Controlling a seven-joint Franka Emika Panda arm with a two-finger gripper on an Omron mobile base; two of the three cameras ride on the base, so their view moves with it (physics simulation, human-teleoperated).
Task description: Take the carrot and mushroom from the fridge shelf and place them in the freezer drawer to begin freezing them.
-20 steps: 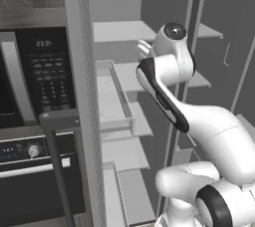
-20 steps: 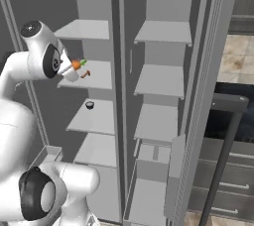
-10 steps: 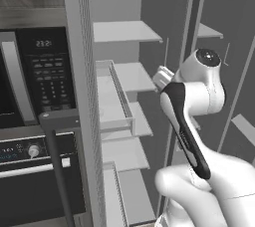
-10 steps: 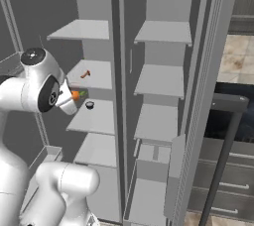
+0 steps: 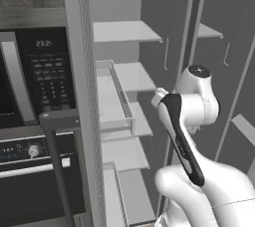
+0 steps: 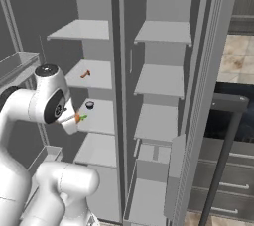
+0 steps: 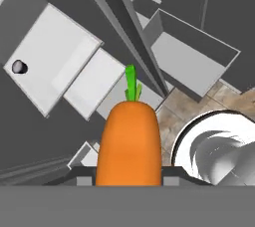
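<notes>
Fingers (image 7: 169,183) clamped on carrot (image 7: 128,144). Carrot stuck straight out past fingertips, long way along fingers, green tip far from hand. Past tip: fridge shelf (image 7: 52,56) with small dark object (image 7: 19,66), off to one side. Freezer drawer (image 7: 191,54) other side, upright divider between.

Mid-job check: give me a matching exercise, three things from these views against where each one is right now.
Things:
1. carrot
2. small dark object
3. small orange-red object

Places:
A. on the shelf level with the robot's wrist
B. on the shelf one level higher
C. held in the gripper, green tip pointing away from the hand

Pairs: 1-C, 2-A, 3-B
</notes>
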